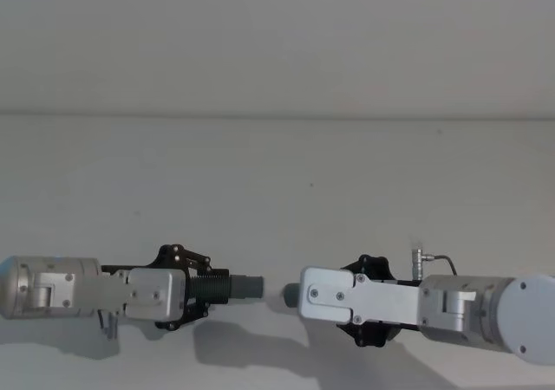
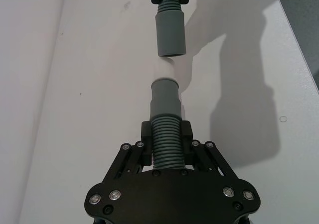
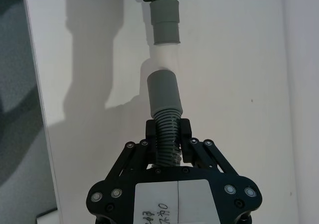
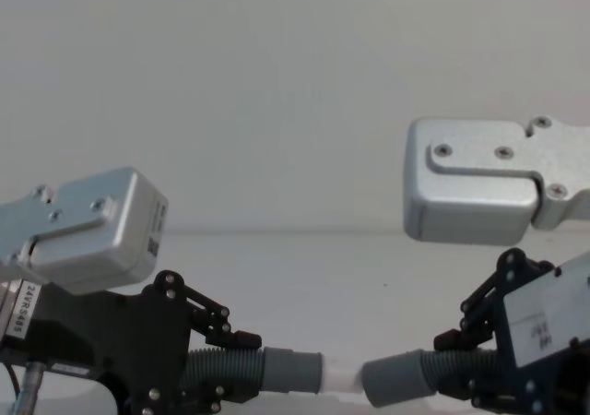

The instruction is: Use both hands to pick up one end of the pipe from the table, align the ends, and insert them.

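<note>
Above the white desk [image 1: 277,191], the left gripper [image 4: 241,367] pinches the ribbed hose piece with the white spigot [image 4: 341,375] in its fingers, cuff pointing right. The right gripper [image 4: 452,364] pinches the plain-cuffed hose piece [image 4: 398,380], pointing left. Both lie along one left-right line, ends just apart.

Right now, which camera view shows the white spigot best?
The left wrist view: the white spigot juts from its grey cuff, short of the plain cuff. In the chest view it bridges both cuffs. The right wrist view shows it farther off.
</note>
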